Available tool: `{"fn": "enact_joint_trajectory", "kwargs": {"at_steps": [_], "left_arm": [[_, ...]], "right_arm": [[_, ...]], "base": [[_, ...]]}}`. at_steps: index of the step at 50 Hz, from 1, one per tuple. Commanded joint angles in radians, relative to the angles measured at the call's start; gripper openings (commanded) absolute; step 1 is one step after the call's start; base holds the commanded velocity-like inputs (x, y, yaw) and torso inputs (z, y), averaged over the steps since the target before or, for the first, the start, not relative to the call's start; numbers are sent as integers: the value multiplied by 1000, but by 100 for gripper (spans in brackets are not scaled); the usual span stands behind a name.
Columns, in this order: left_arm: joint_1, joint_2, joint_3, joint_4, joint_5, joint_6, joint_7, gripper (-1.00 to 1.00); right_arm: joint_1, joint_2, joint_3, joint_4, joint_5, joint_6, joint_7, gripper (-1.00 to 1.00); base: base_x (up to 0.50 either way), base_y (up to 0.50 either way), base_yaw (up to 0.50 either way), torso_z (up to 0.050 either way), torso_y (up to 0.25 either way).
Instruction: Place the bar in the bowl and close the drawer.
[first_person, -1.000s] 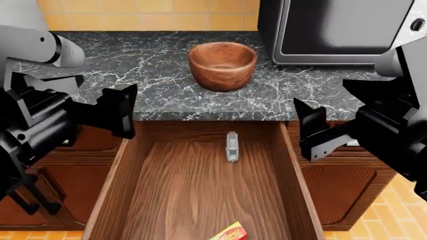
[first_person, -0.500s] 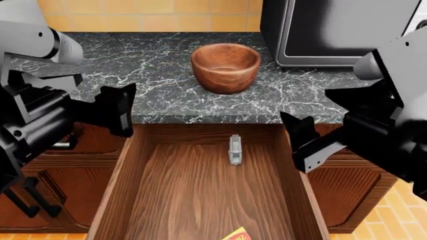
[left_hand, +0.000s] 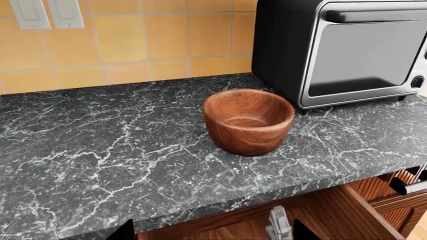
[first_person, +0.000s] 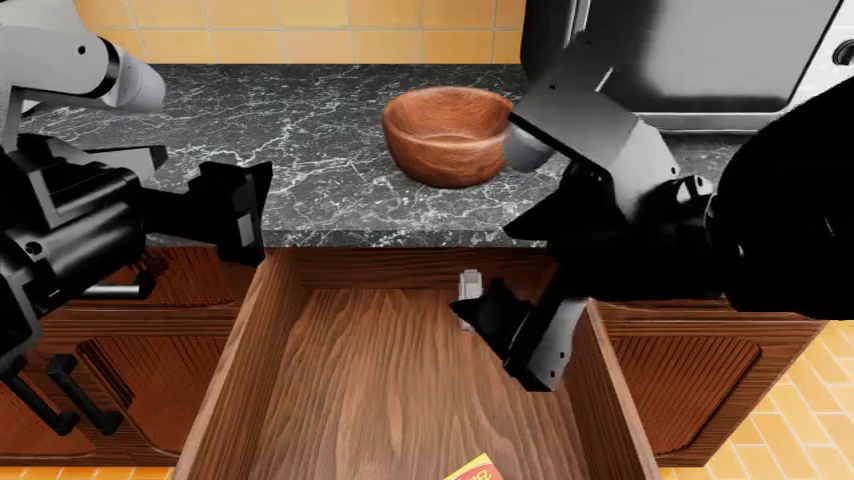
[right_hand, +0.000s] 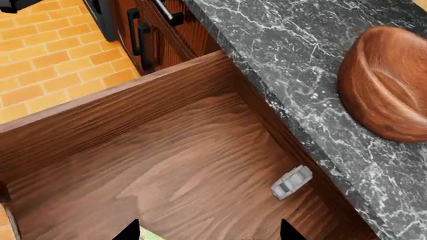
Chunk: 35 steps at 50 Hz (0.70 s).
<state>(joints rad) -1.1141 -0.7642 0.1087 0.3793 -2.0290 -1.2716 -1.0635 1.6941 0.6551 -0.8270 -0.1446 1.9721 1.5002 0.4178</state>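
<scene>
At the left, black left gripper (first_person: 240, 215) up in the air by the counter edge, over the drawer's left wall; one finger in sight, so cannot tell if apart or together. Holding nothing that shows.

In the middle, wide brown wooden drawer (first_person: 260, 370) pulled far out, below the dark speckled stone counter (first_person: 267, 130). On the drawer floor, far end, small grey metal piece (right_hand: 291, 182) lying flat. At the near end, small flat yellow and red bar (first_person: 475, 468), only a corner peeking in.

On the counter, round deep reddish-brown wooden bowl (first_person: 450, 134), upright, nothing inside.

At the right, black right gripper (first_person: 514, 335) down over the drawer's right side, fingers apart, nothing between them. Behind, black and silver oven (left_hand: 340, 47), just right of the bowl.
</scene>
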Motion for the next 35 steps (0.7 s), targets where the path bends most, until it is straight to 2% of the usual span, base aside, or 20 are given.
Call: {"fn": "enact_joint_trajectory", "kwargs": {"at_steps": [1, 8, 16, 25, 35], "left_arm": [[-6, -4, 12, -19, 17, -5, 21, 100], [-3, -5, 16, -20, 19, -4, 32, 100], [0, -5, 21, -23, 27, -2, 42, 100], [8, -10, 20, -27, 38, 1, 56, 100], [12, -16, 20, -28, 43, 6, 69, 100]], "right_arm": [[144, -119, -187, 36, -390, 48, -544, 100], [166, -142, -285, -30, -518, -3, -764, 100], [177, -175, -391, -55, -629, -47, -911, 100], [180, -201, -513, -62, -736, -76, -991, 100], [157, -219, -579, -82, -776, -108, -1020, 100]], "base": [[0, 0, 0, 0, 0], [0, 0, 0, 0, 0], [0, 0, 0, 0, 0], [0, 0, 0, 0, 0], [0, 0, 0, 0, 0]]}}
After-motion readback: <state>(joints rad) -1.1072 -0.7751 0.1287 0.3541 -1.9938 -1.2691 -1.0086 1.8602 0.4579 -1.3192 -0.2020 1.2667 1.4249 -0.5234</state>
